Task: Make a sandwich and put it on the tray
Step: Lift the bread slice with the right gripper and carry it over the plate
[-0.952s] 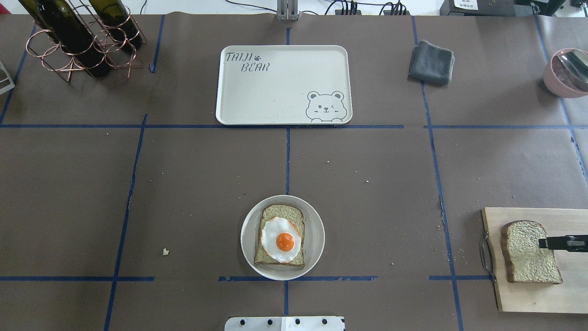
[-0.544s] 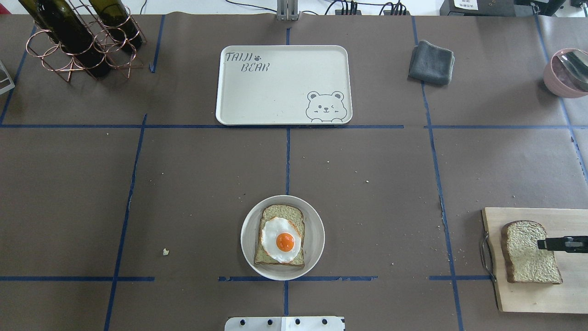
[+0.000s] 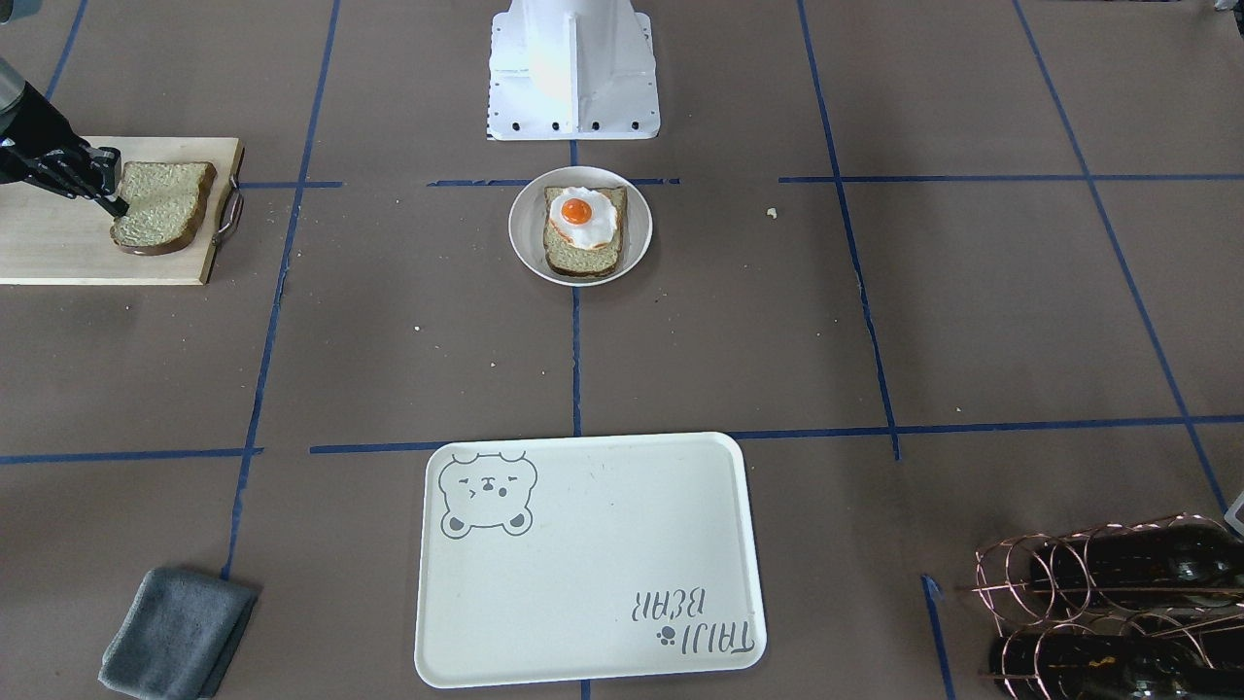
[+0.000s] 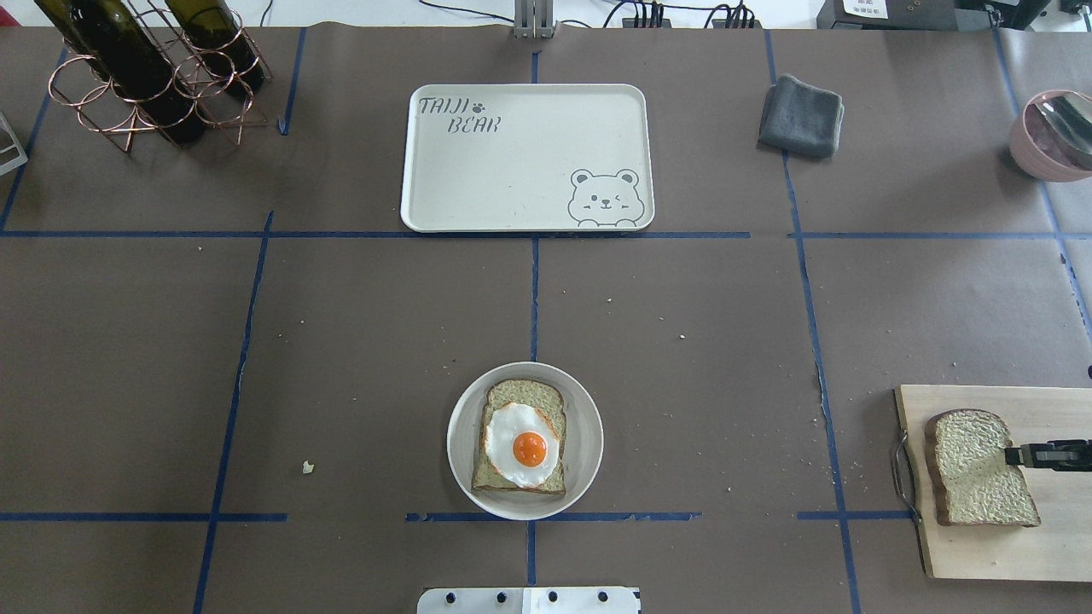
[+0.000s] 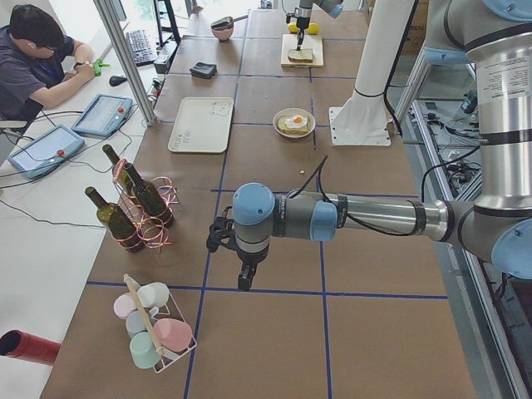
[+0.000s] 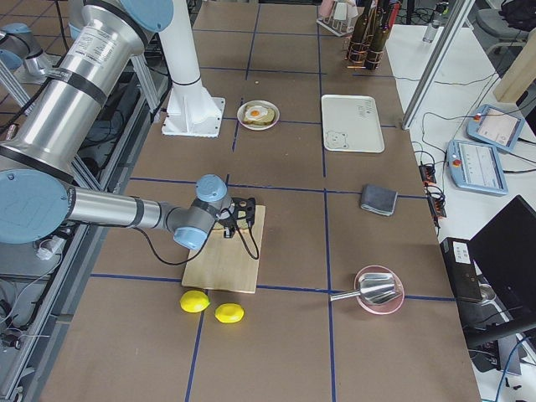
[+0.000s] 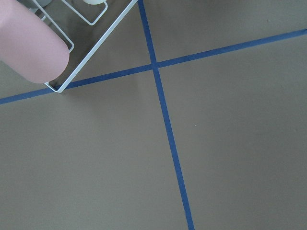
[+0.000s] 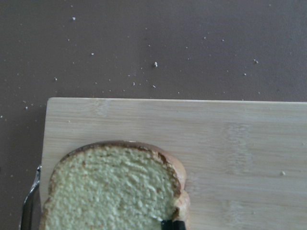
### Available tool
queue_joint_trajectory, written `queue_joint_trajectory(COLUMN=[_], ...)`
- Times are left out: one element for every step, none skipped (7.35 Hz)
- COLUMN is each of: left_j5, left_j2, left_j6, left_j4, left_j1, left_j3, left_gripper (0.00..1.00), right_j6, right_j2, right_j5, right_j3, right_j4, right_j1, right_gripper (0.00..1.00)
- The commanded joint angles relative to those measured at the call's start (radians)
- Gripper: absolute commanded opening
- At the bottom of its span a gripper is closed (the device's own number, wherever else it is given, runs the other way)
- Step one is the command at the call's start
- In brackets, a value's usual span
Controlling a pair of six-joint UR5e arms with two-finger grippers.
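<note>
One bread slice (image 4: 506,394) lies on a small round white plate (image 4: 589,426) near my base, with the fried egg (image 4: 522,445) on top. The second bread slice (image 4: 972,465) lies on a pale wooden board (image 4: 990,546) at the near right. My right gripper (image 4: 1019,455) is shut on that slice's right edge; its fingertip (image 8: 171,224) shows at the crust in the right wrist view. The cream tray (image 4: 512,170) with the bear drawing lies bare at the far middle. My left gripper (image 5: 243,278) hangs over the table's left end; I cannot tell whether it is open or shut.
A grey folded cloth (image 4: 802,115) lies right of the tray. A copper wire rack with wine bottles (image 4: 145,68) stands at the far left. A pink bowl (image 4: 1054,136) sits at the far right. Two lemons (image 6: 194,301) lie beside the board. A cup rack (image 5: 154,328) stands near my left gripper.
The right gripper has closed on the slice's right edge. The slice on the board has shifted slightly left.
</note>
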Motion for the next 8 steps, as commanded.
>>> queue_joint_trajectory(left_j5=[0.0,0.0,0.0,0.0,0.0,0.0,0.0,0.0], left_j2=[0.001,-0.001,-0.001,-0.001,0.002,0.005,0.005,0.005], left_j6=[0.0,0.0,0.0,0.0,0.0,0.0,0.0,0.0], left_j4=[0.0,0.0,0.0,0.0,0.0,0.0,0.0,0.002], left_j1=[0.0,0.0,0.0,0.0,0.0,0.0,0.0,0.0], left_j3=[-0.002,-0.002,-0.001,0.001,0.001,0.001,0.001,0.007], left_gripper=[1.0,1.0,1.0,1.0,1.0,1.0,1.0,1.0], right_j6=[-0.008,-0.008,-0.008,-0.007,-0.007,-0.004,0.011,0.011], right_j2=[0.0,-0.001,0.005,0.012,0.038,0.089,0.164,0.242], right_j5=[0.013,0.032,0.077,0.139,0.198,0.264,0.289,0.29], right_j3=[0.001,0.003,0.017,0.061,0.095,0.112,0.121,0.118], right_j4=[0.052,0.107,0.138,0.143,0.143,0.143,0.131,0.108], right_j1=[0.006,0.01,0.017,0.053,0.091,0.13,0.139,0.135], right_gripper=[0.0,0.0,0.0,0.0,0.0,0.0,0.0,0.0])
